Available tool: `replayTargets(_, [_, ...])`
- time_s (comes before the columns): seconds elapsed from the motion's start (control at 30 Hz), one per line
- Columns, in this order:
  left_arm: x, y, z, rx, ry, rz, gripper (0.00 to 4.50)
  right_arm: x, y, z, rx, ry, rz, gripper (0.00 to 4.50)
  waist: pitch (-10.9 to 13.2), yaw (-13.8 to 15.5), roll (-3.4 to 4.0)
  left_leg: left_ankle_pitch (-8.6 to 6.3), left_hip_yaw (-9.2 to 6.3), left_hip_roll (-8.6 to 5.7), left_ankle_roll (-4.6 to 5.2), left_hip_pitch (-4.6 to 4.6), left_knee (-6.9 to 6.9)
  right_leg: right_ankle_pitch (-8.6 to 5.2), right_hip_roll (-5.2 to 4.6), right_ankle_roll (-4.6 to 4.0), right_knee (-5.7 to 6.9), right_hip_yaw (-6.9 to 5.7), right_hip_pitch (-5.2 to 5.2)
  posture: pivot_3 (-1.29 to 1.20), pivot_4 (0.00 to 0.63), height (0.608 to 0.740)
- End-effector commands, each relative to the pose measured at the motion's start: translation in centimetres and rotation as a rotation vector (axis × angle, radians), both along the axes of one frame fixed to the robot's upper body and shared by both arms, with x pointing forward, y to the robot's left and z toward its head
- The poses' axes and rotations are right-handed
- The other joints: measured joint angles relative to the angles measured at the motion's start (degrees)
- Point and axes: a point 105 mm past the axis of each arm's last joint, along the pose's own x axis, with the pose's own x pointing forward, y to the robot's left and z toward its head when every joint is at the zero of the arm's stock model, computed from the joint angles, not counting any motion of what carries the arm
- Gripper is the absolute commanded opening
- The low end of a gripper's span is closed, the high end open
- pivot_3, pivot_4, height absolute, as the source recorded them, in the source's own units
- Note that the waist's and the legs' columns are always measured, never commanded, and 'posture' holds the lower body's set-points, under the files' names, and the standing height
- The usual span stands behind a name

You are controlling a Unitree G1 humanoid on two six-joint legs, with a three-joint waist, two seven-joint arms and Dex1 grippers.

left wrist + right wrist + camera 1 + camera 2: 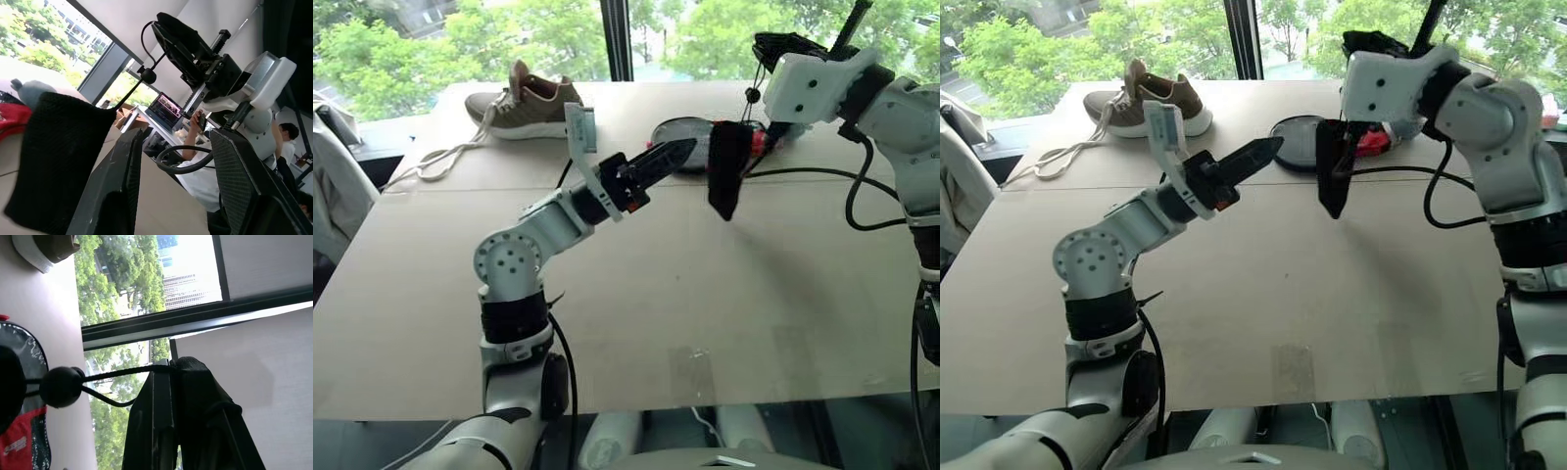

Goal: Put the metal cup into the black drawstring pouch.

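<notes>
The black drawstring pouch [728, 178] hangs in the air over the far middle of the table, dangling by its thin cord. My right gripper [171, 369] is raised high at the right and is shut on that cord, whose round toggle [59, 387] sits just beside the fingers. My left gripper [680, 149] reaches up from the left and points at the pouch [58, 161], stopping a little short of it. Its fingers [117, 186] stand open with nothing between them. The metal cup is hidden from every view.
A brown shoe [529, 103] with loose white laces lies at the table's far left. A black-and-red oval case [1298, 137] lies behind the hanging pouch. The cardboard-covered table [656, 294] stretches toward me. A person [288, 132] sits at a laptop [166, 107] beyond the right arm.
</notes>
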Motion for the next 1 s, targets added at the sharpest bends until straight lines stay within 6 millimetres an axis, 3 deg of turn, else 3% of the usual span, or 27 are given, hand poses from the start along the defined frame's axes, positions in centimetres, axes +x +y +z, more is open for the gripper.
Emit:
replayTargets(0.03, [0.4,-0.3,2.7,-0.022,-0.126,0.049,2.21,-1.0,0.7,2.4,0.029,-0.114,0.044,0.0,0.01,0.3,-0.01,0.0,-0.01,-0.01,0.0,-0.05,0.0,0.0,0.0,0.0,-0.01,0.0,-0.03,0.0,0.15,0.736])
replayTargets(0.27, [2.2,-2.0,4.8,0.11,-0.36,0.185,2.21,-1.2,1.5,2.6,0.037,-0.127,0.082,0.0,0.01,0.32,-0.01,0.0,0.03,-0.02,0.0,-0.11,-0.04,0.0,0.01,0.0,-0.02,0.01,-0.11,0.0,0.15,0.736])
replayTargets(1.0, [2.8,-3.1,4.7,0.104,-0.397,0.175,2.21,-2.5,3.5,2.4,0.081,-0.102,0.174,0.0,0.01,-0.93,0.0,0.0,-0.01,-0.01,0.01,-0.12,-0.06,0.01,0.01,0.0,0.03,0.02,-0.15,0.0,0.15,0.736])
